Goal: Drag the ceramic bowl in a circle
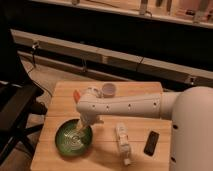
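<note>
A green ceramic bowl [72, 139] sits on the wooden table [62, 97] at the front left. My white arm reaches in from the right, and my gripper [80, 131] points down into the bowl, at its right inner side. The fingertips appear to touch the bowl's inside near the rim.
A white cup [109, 90] stands at the table's back middle, with a small orange object [76, 95] to its left. A white bottle [122, 141] lies to the right of the bowl, and a black phone-like object [151, 143] lies further right. A black chair [15, 107] stands left of the table.
</note>
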You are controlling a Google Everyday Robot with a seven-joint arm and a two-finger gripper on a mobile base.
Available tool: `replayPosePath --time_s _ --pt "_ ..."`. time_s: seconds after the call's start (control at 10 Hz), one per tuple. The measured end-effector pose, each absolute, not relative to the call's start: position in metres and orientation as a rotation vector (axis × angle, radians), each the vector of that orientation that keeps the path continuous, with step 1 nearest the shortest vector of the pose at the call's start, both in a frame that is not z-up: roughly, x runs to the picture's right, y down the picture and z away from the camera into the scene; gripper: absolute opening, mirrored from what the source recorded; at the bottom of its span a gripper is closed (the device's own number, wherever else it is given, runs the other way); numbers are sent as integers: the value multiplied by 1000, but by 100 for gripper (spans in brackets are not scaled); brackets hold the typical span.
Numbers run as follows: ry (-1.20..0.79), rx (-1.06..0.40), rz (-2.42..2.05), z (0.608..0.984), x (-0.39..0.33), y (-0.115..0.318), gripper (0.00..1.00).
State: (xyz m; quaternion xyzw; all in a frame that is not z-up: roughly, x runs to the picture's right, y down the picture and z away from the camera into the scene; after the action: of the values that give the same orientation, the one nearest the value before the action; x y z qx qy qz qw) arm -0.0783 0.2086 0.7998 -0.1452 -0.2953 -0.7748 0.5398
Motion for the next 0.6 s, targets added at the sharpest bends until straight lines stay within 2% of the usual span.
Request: replayPosePath --time_s 0.2,0.6 --pt "-705 -348 -1846 801 -79 209 74" --pt "-710 -333 -1816 810 -69 214 35"
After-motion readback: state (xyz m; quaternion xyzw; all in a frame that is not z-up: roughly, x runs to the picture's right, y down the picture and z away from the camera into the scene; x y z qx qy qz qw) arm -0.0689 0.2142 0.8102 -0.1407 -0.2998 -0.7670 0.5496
